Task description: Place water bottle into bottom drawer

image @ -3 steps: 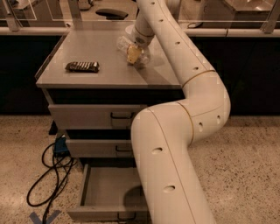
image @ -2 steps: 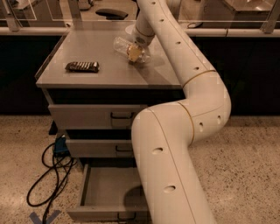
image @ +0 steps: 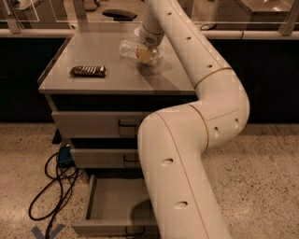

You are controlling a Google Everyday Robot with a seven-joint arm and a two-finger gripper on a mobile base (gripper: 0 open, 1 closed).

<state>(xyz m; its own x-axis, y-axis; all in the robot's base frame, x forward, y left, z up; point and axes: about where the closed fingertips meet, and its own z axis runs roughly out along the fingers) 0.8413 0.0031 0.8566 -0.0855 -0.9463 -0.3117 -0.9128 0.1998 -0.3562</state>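
Observation:
The water bottle [image: 128, 47] is clear and crinkly and lies on its side on the grey cabinet top [image: 107, 79], towards the back. My gripper [image: 146, 54] reaches down from the white arm and is at the bottle's right end, touching it. The bottom drawer [image: 110, 201] is pulled out near the floor; what shows of its grey tray holds nothing. My arm's big lower link hides the drawer's right part.
A dark snack bar [image: 88, 71] lies on the left of the cabinet top. The middle drawer [image: 100, 158] and top drawer [image: 93, 123] are shut. Black cables [image: 51, 186] and a blue plug [image: 64, 156] lie on the floor at the left. A glass railing [image: 46, 14] runs behind.
The bottle now sticks out slightly further to the left of my gripper. The arm has barely moved.

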